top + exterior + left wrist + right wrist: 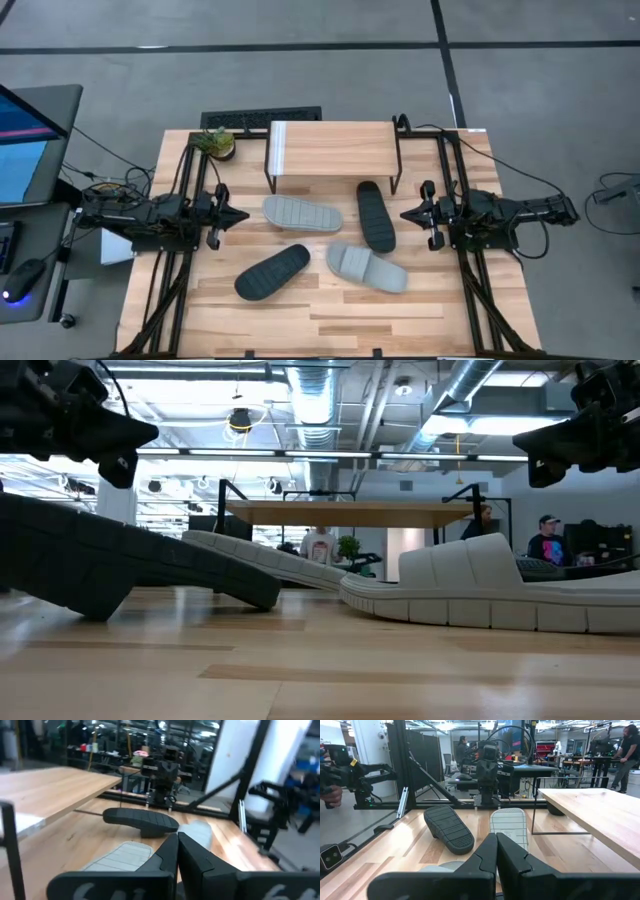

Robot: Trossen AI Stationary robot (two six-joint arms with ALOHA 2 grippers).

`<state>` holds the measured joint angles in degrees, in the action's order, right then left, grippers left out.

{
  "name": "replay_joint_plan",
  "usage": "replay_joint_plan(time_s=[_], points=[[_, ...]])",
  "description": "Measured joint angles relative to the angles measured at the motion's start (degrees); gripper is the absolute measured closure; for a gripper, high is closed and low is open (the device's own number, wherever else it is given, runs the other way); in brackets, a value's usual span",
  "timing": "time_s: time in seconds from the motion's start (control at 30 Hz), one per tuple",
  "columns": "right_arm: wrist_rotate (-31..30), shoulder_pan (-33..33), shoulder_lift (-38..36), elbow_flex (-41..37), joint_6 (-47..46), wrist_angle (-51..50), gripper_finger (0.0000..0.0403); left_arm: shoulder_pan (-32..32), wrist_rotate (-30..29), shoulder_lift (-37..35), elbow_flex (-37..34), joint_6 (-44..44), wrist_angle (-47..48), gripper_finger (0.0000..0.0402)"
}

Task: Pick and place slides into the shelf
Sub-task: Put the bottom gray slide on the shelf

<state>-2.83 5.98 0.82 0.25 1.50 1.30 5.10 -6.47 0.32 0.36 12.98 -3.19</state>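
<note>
In the high view the shelf (330,150) stands on thin black legs at the table's far side, with nothing on its plank top. Four slides lie on the table in front of it. One light grey slide (302,213) and one black slide (376,215) are nearer the shelf. The second black slide (272,272) and second grey slide (367,267) lie nearer me. My left gripper (238,214) hovers shut to the left of the slides, my right gripper (407,214) shut to their right. Both point inward and touch nothing. The left wrist view shows the shut fingers (177,842) above a grey slide (120,857).
A small potted plant (217,143) sits at the table's far left corner beside the shelf. Black frame rails (170,250) run along both sides of the table. Bare wood (330,320) lies along the near edge. People and desks show in the room behind.
</note>
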Motion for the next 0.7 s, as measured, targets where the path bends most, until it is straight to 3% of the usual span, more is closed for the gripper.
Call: replay_joint_plan(time_s=[0.17, 0.33, 0.6, 0.7], points=[[0.0, 0.0, 0.0, 0.0, 0.0, 0.0, 0.0403, 0.0, -7.3, 0.0, 0.0, 11.8, -3.9, 0.0401], [0.0, 0.0, 0.0, 0.0, 0.0, 0.2, 0.0403, 0.0, -12.1, 0.0, 0.0, 16.4, -9.6, 0.0401], [0.0, 0.2, 0.0, 0.0, -0.2, 0.9, 0.0403, 0.0, -11.4, 0.0, 0.0, 19.8, -20.3, 0.0401], [0.0, 0.9, 0.0, 0.0, -7.2, 1.5, 0.0403, 0.0, -10.3, 0.0, 0.0, 21.0, -23.2, 0.0401]])
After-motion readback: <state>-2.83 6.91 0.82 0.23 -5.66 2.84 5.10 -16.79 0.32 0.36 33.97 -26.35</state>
